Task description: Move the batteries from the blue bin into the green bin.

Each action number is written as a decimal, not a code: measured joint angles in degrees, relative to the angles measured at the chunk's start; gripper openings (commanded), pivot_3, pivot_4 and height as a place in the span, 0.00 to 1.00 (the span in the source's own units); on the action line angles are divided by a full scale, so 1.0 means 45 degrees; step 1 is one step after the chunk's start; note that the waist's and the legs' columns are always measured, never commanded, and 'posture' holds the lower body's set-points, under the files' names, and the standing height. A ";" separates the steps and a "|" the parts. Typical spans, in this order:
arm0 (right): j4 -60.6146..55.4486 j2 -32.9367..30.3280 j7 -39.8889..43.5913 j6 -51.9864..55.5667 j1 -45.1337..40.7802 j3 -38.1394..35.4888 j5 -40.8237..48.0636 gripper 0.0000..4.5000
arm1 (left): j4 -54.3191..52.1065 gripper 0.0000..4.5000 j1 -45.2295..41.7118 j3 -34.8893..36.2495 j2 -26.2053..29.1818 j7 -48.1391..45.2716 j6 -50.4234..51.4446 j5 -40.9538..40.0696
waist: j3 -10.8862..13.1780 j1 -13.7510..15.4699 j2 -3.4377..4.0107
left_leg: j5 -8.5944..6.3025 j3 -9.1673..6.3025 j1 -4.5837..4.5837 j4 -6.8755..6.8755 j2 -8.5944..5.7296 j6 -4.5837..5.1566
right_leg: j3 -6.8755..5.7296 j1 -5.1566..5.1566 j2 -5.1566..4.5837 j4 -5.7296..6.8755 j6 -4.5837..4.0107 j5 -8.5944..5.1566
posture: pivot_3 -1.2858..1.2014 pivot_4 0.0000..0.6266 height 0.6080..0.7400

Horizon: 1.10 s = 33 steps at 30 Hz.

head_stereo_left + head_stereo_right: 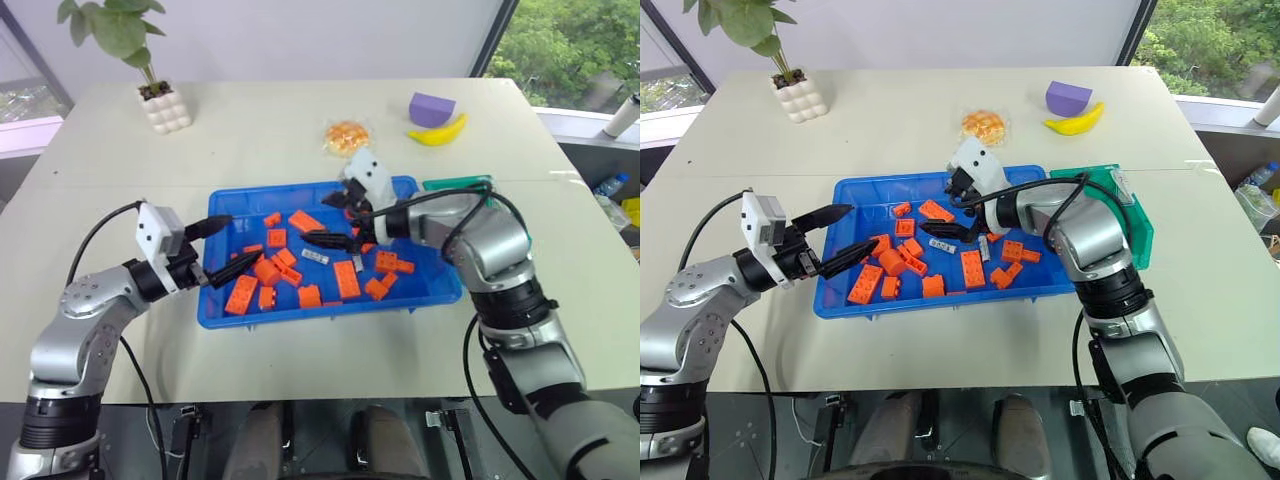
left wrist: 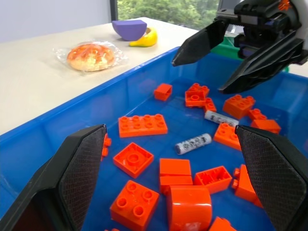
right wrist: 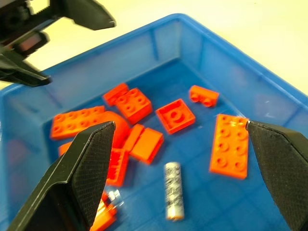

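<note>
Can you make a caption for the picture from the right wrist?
Open right gripper hovers over a battery among orange bricks in the blue bin.

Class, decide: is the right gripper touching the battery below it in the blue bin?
Apart. In the right wrist view, the open right gripper hangs above the battery, which lies flat on the blue bin floor.

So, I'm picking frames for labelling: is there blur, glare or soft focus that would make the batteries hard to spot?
Right wrist view: one battery lies blurred between the open fingers, and the left gripper at the far rim is soft. Left wrist view: two batteries read clearly; its near fingers are blurred. Left eye view: even light, faint sheen on the blue bin, a battery tiny.
</note>
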 measured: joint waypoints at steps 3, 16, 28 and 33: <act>-0.0356 -0.0386 0.0043 0.0214 0.0338 0.0021 0.0155 0.99 | 0.0001 1.00 0.0036 -0.0004 0.0172 -0.0226 0.0002 -0.0022 | -0.0001 0.0031 -0.0002 | 0.0000 -0.0002 0.0000 0.0004 -0.0003 0.0001 | -0.0001 0.0007 -0.0002 -0.0005 0.0000 0.0000 | 0.52 0.24 1.00; -0.0327 -0.0321 -0.0330 -0.0373 0.1377 0.1000 0.0013 0.99 | -0.0239 1.00 0.0110 0.0008 0.0742 -0.0649 0.0184 -0.0121 | -0.0001 0.0011 -0.0002 | 0.0000 -0.0002 0.0000 0.0003 -0.0001 0.0001 | -0.0001 0.0008 0.0000 -0.0010 0.0000 0.0000 | 0.52 0.24 1.00; 0.2672 0.0363 -0.0237 -0.2844 0.1450 0.2359 -0.1381 0.62 | -0.1587 1.00 0.0492 0.0270 0.1229 -0.0327 0.0979 -0.0708 | -0.0001 0.0003 -0.0002 | 0.0000 -0.0003 0.0000 0.0004 -0.0001 0.0000 | -0.0001 0.0007 0.0002 -0.0011 0.0000 0.0000 | 0.52 0.24 1.00; 0.3466 0.0583 -0.0008 -0.3712 0.1348 0.2384 -0.1796 0.08 | -0.2111 1.00 0.0494 0.0602 0.1345 0.0014 0.1187 -0.0981 | -0.0001 0.0012 -0.0002 | 0.0001 -0.0004 0.0001 0.0006 -0.0001 -0.0001 | -0.0001 0.0011 0.0003 -0.0009 0.0000 0.0000 | 0.52 0.24 1.00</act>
